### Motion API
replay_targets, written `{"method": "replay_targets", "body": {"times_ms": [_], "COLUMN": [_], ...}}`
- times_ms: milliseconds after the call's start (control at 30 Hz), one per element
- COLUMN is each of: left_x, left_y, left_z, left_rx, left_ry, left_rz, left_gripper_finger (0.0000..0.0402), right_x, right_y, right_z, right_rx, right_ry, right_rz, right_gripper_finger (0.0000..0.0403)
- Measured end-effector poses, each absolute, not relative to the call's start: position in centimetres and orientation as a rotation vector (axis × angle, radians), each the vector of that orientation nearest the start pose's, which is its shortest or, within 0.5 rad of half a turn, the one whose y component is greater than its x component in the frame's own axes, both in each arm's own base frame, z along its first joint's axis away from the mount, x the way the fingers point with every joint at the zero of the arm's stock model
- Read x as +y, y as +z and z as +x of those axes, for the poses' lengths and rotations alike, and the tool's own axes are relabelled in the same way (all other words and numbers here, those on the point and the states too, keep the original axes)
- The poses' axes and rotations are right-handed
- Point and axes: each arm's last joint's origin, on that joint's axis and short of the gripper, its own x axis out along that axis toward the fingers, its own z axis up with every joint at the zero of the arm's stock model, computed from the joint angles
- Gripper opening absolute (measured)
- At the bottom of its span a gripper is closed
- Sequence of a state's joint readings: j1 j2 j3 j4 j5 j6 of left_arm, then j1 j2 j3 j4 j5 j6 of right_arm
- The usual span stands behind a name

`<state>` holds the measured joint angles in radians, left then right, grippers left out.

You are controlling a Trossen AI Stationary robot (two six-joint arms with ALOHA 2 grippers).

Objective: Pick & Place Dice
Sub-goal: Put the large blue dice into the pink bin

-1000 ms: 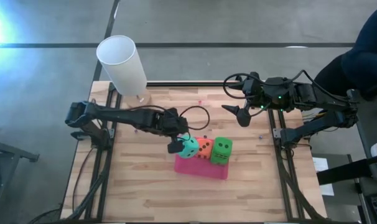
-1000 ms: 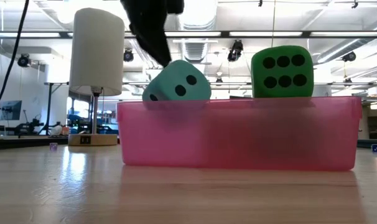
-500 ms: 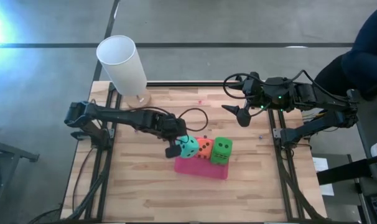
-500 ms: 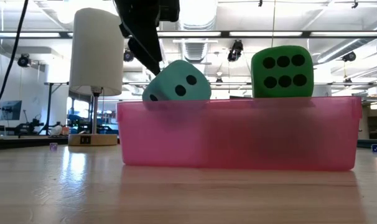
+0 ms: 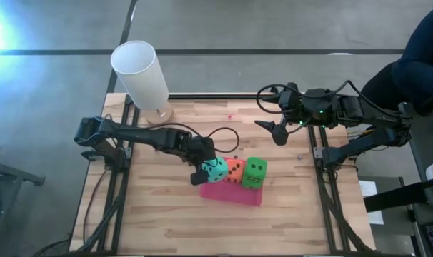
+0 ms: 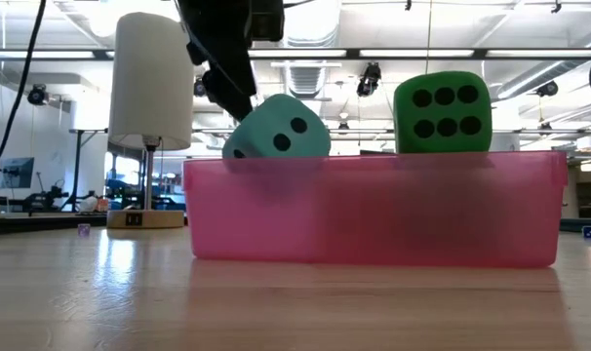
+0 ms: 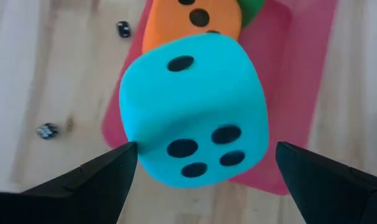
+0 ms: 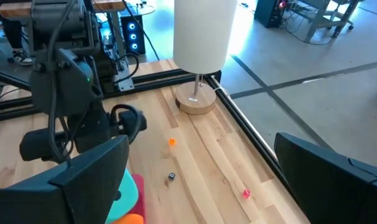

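Presently the left gripper (image 5: pixel 201 172) hovers with fingers spread wide, just beside the teal die (image 5: pixel 217 169), not touching it. That die sits tilted at one end of the pink tray (image 5: pixel 234 193), with the orange die (image 5: pixel 234 170) next to it and a green die (image 5: pixel 254 173) beyond (a fourth die cannot be made out). Well apart, the right gripper (image 5: pixel 277 133) waits with fingers open above the bench (image 5: pixel 166 221), far from a white lamp (image 5: pixel 141 73).
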<state>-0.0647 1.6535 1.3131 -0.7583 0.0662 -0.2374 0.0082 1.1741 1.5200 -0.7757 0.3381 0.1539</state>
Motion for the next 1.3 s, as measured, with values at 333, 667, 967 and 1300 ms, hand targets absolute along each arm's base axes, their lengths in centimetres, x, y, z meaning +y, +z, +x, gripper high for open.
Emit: {"method": "replay_targets", "body": {"times_ms": [333, 667, 967, 1300], "left_x": [-2.6, -3.1, -3.4, -3.5], "left_y": [25.8, 26.2, 26.6, 27.8], "left_z": [33.7, 33.8, 33.9, 34.2], "left_rx": [1.101, 1.108, 1.106, 1.067], "left_ry": [-0.059, -0.187, -0.279, -0.317], "left_rz": [-0.287, -0.381, -0.468, -0.480], "left_gripper_finger": [0.0382, 0.0369, 0.0352, 0.0341], "right_x": [-0.8, -0.8, -0.8, -0.8], "right_y": [44.7, 44.7, 44.7, 44.7], "right_z": [21.5, 21.5, 21.5, 21.5], "right_rx": [0.399, 0.399, 0.399, 0.399], "right_ry": [-0.357, -0.356, -0.356, -0.357], "right_rz": [0.076, 0.076, 0.077, 0.077], "right_gripper_finger": [0.0400, 0.0400, 0.0400, 0.0400]}}
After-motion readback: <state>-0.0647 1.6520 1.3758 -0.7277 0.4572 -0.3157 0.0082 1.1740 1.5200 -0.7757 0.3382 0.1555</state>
